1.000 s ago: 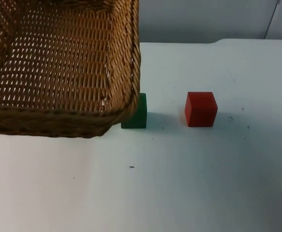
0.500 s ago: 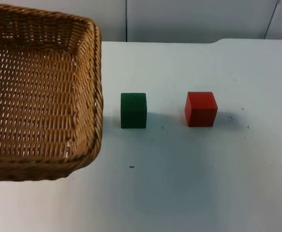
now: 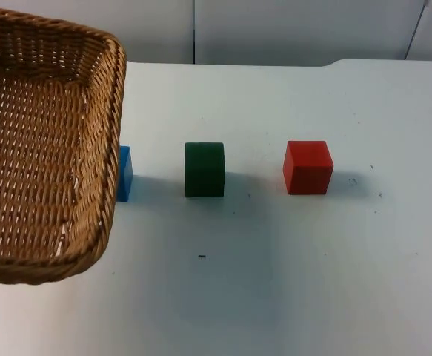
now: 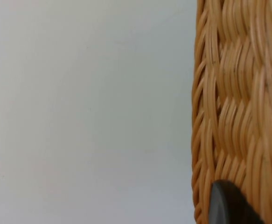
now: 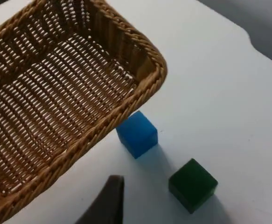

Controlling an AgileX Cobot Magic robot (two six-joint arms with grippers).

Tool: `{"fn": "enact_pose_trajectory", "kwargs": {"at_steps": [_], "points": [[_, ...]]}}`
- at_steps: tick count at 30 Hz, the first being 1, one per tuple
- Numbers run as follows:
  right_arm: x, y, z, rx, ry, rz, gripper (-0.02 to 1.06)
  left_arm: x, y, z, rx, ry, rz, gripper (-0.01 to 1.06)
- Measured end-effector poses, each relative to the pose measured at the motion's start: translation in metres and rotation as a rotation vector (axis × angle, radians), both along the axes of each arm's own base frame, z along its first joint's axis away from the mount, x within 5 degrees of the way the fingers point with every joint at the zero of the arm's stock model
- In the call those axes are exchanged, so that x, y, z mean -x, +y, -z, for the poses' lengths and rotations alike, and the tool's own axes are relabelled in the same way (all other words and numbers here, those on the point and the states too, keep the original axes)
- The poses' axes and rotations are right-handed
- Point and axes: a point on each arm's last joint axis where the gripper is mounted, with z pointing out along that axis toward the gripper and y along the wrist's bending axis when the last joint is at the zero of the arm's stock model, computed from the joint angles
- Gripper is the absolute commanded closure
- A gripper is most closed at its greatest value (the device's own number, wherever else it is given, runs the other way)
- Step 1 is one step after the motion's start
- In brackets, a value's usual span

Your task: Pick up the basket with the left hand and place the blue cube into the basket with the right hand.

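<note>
Small blue cube (image 3: 124, 173) is mostly hidden behind the rim of the brown woven wicker basket (image 3: 45, 141) in the top view, just a thin sliver showing at the basket's right edge (the right wrist view has the cube's upper faces clear, basket rim just crossing its corner). The basket is cut off by the top view's left and upper edges. In the left wrist view, one black fingertip (image 4: 226, 205) sits against the wicker, edge-cropped, so grip state can't be read.

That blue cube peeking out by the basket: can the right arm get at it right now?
Probably yes. In the right wrist view the blue cube sits bare on the table, beside the raised basket, green cube apart. From above, the basket's rim overlaps the cube's left side, so little room there.
</note>
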Motion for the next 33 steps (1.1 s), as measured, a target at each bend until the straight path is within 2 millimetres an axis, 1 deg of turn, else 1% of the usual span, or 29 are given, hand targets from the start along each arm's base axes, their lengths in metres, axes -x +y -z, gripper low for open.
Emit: {"fn": "enact_pose_trajectory", "kwargs": {"at_steps": [2, 3, 4, 7, 8, 10, 12, 13, 14, 15, 16, 17, 21, 22, 26, 27, 28, 32, 33], "points": [[-0.007, 0.020, 0.009, 0.037, 0.001, -0.050, 0.02, -0.001, 0.001, 0.001, -0.004, 0.003, 0.011, 1.05], [-0.007, 0.020, 0.009, 0.037, 0.001, -0.050, 0.02, -0.001, 0.001, 0.001, -0.004, 0.003, 0.011, 1.05], [-0.012, 0.034, 0.019, 0.072, 0.005, -0.086, 0.02, -0.003, 0.002, 0.003, -0.008, 0.009, 0.022, 1.05], [-0.018, 0.052, 0.033, 0.123, 0.007, -0.134, 0.02, -0.011, 0.010, 0.006, -0.003, 0.038, 0.029, 1.05], [-0.018, 0.052, 0.033, 0.123, 0.007, -0.134, 0.02, -0.011, 0.010, 0.006, -0.003, 0.038, 0.029, 1.05], [-0.021, 0.059, 0.041, 0.147, 0.004, -0.153, 0.02, -0.017, 0.019, 0.008, -0.003, 0.050, 0.015, 1.05], [-0.025, 0.062, 0.049, 0.170, -0.005, -0.166, 0.02, -0.025, 0.029, 0.006, -0.005, 0.049, -0.004, 1.05], [-0.025, 0.062, 0.049, 0.170, -0.005, -0.166, 0.02, -0.025, 0.029, 0.006, -0.005, 0.049, -0.004, 1.05], [-0.027, 0.063, 0.052, 0.179, -0.011, -0.172, 0.02, -0.027, 0.034, 0.006, -0.006, 0.049, -0.014, 1.05], [-0.029, 0.064, 0.055, 0.186, -0.018, -0.178, 0.02, -0.033, 0.040, 0.004, -0.011, 0.044, -0.018, 1.05], [-0.033, 0.066, 0.061, 0.199, -0.020, -0.191, 0.02, -0.036, 0.042, 0.003, -0.015, 0.044, -0.015, 1.05], [-0.033, 0.066, 0.061, 0.199, -0.020, -0.191, 0.02, -0.036, 0.042, 0.003, -0.015, 0.044, -0.015, 1.05], [-0.049, 0.077, 0.080, 0.219, -0.008, -0.204, 0.02, -0.048, 0.048, 0.006, -0.019, 0.069, 0.004, 1.05], [-0.049, 0.077, 0.080, 0.219, -0.008, -0.204, 0.02, -0.048, 0.048, 0.006, -0.019, 0.069, 0.004, 1.05], [-0.065, 0.095, 0.101, 0.234, 0.005, -0.233, 0.02, -0.057, 0.053, 0.013, -0.017, 0.093, 0.018, 1.05], [-0.065, 0.095, 0.101, 0.234, 0.005, -0.233, 0.02, -0.057, 0.053, 0.013, -0.017, 0.093, 0.018, 1.05], [-0.066, 0.102, 0.104, 0.236, 0.005, -0.245, 0.02, -0.057, 0.053, 0.013, -0.018, 0.094, 0.019, 1.05], [-0.070, 0.128, 0.128, 0.251, 0.026, -0.296, 0.02, -0.059, 0.059, 0.015, -0.026, 0.089, 0.007, 1.05], [-0.070, 0.128, 0.128, 0.251, 0.026, -0.296, 0.02, -0.059, 0.059, 0.015, -0.026, 0.089, 0.007, 1.05]]}}
